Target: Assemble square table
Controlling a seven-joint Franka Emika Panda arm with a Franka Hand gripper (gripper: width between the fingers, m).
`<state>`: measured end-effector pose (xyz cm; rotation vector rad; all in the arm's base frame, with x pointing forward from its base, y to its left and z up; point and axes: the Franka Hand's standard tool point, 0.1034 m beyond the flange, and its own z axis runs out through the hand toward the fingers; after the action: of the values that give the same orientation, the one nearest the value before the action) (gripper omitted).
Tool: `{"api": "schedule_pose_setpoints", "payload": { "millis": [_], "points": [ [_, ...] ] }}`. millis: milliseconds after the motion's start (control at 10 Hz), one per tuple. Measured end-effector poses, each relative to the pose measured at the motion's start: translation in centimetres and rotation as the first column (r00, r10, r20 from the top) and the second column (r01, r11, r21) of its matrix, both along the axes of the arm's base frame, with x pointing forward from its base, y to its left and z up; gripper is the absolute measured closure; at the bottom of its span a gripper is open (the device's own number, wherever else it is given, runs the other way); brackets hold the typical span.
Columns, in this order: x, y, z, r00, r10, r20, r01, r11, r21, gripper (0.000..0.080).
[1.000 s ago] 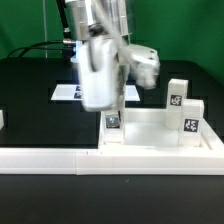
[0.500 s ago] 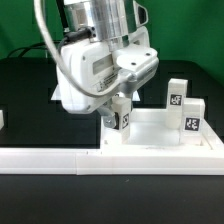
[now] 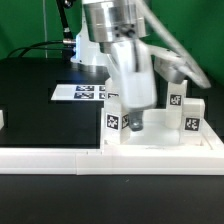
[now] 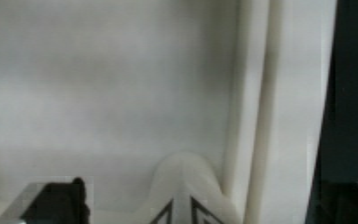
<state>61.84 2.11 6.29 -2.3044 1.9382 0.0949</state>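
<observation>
Gripper [image 3: 133,120] jaws apart over smooth white tray-like top [image 3: 160,140]; blocky tagged leg [image 3: 114,121] beside.

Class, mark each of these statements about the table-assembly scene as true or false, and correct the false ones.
1. The gripper hangs above the square table top. True.
2. A tagged leg stands upright at the top's corner on the exterior view's left. True.
3. No legs stand at the side of the top on the exterior view's right. False: two tagged legs stand there.
4. The marker board lies inside the table top. False: it lies on the black table, behind the top.
5. The long white rail lies in front of the table top. True.
</observation>
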Motion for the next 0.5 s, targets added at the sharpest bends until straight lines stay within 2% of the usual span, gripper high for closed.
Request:
{"api": "schedule_pose_setpoints", "payload": {
  "millis": [300,400,500],
  "points": [
    [0.0,-0.3,0.0,0.976,0.218,0.027,-0.218,0.976,-0.016,0.0151],
    [0.1,-0.9,0.2,0.897,0.441,0.033,-0.439,0.897,-0.057,0.0151],
    [0.2,-1.3,0.2,0.812,0.583,0.031,-0.579,0.811,-0.081,0.0151]
  ]
}}
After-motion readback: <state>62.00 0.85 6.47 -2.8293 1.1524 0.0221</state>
